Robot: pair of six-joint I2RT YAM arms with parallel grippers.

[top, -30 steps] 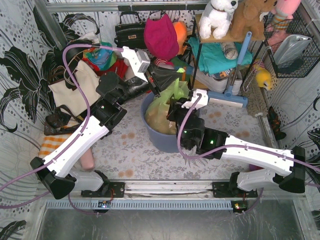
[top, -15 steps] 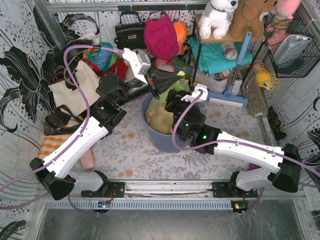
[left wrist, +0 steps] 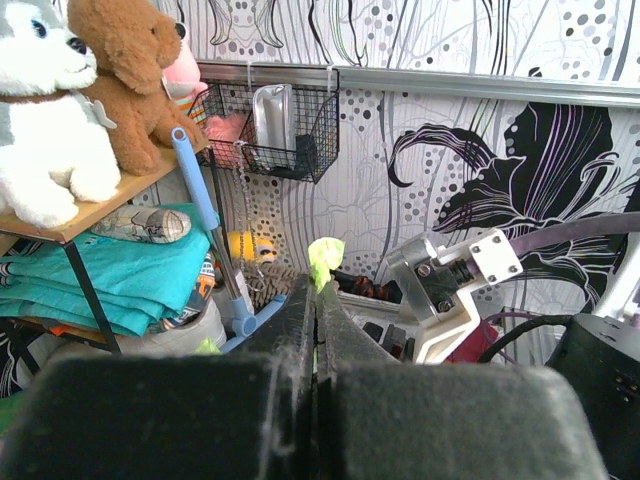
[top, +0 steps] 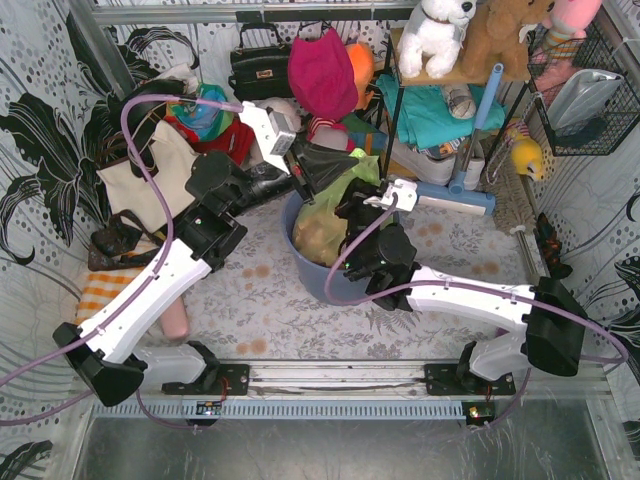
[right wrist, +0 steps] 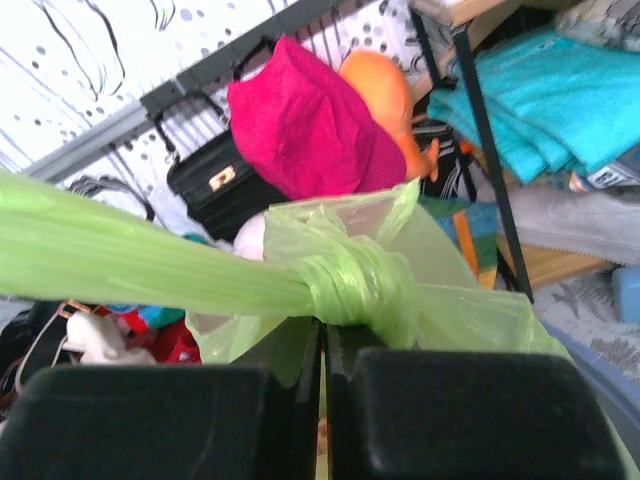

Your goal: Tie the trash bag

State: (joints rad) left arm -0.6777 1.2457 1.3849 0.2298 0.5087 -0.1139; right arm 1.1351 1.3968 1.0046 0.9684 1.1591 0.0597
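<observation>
The lime-green trash bag (top: 322, 222) sits in the blue-grey round bin (top: 305, 275), with brown scraps showing through. My left gripper (top: 322, 170) is shut on a strip of the bag's top and holds it up over the bin's far rim. In the left wrist view a green tip (left wrist: 326, 258) sticks out past the closed left gripper (left wrist: 316, 292). My right gripper (top: 362, 212) is at the bag's right side, shut on green plastic. In the right wrist view a tight knot (right wrist: 365, 282) sits just above the closed right gripper (right wrist: 322, 328), with a taut band (right wrist: 130, 258) running left.
A cream tote bag (top: 150, 175) with black straps lies at the left. A black handbag (top: 258, 62), a magenta cloth (top: 322, 75) and a shelf (top: 450, 110) with teal cloth and plush toys (top: 470, 35) crowd the back. A wire basket (top: 590, 100) hangs at the right.
My right arm has moved toward the back and its gripper has closed in on the bag's top. My left gripper has barely moved.
</observation>
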